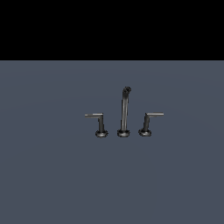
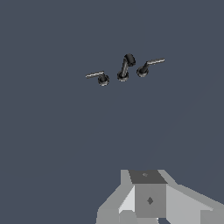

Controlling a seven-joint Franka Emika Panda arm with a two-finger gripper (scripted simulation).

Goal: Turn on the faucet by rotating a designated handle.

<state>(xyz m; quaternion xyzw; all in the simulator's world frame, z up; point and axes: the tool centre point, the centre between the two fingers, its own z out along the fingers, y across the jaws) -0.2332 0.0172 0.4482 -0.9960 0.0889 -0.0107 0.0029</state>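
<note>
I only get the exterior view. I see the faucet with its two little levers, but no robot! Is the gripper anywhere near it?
Observer: Not near. The wrist view shows part of the gripper, well apart from the faucet.
Operator: Is it touching anything?
Observer: No. Only bare floor lies between it and the handle, the lever with the straight post. I cannot tell whether its jaws are open.
Operator: Can that camera see everything?
Observer: Yes. It looks down on the handle, the spout and the other lever together.
</note>
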